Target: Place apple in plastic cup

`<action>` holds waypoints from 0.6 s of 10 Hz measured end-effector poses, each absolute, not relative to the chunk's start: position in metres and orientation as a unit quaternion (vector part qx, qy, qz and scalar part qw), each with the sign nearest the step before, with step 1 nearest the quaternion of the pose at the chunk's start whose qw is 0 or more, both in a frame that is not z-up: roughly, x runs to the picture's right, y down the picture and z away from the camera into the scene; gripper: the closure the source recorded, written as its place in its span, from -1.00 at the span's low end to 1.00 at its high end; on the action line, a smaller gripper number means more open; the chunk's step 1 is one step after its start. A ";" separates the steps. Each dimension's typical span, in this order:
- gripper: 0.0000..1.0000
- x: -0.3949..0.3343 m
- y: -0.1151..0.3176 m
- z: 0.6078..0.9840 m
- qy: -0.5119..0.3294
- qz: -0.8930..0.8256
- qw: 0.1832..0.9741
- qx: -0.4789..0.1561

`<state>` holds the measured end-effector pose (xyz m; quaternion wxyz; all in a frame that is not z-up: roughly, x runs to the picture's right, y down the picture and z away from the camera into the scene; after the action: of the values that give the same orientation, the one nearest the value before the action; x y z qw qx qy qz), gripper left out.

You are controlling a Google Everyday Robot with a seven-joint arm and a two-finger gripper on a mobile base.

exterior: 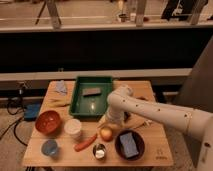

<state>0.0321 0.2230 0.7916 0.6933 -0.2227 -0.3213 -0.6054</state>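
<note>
The apple (106,133), small and yellow-orange with a reddish blush, sits on the wooden table (150,155) near the front middle. The plastic cup (49,147), short and light blue, stands at the front left corner, well left of the apple. My gripper (108,122) hangs at the end of the white arm (150,112), just above and behind the apple. The arm's wrist hides the gripper's tips.
A green tray (80,97) holding a grey block lies at the back. A red bowl (48,122), a white cup (73,128), an orange carrot-like piece (85,143), a metal cup (99,151) and a dark bowl (118,145) with a blue sponge surround the apple.
</note>
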 end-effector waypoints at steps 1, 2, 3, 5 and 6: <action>-0.60 0.035 0.227 0.784 -0.325 -0.605 0.693 -0.222; -0.60 0.033 0.229 0.780 -0.332 -0.606 0.687 -0.225; -0.60 0.029 0.233 0.777 -0.340 -0.608 0.680 -0.228; -0.60 0.022 0.245 0.772 -0.350 -0.614 0.667 -0.235; -0.60 0.018 0.248 0.771 -0.351 -0.614 0.666 -0.235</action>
<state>0.0183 0.2484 0.7713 0.6662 -0.2348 -0.3514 -0.6145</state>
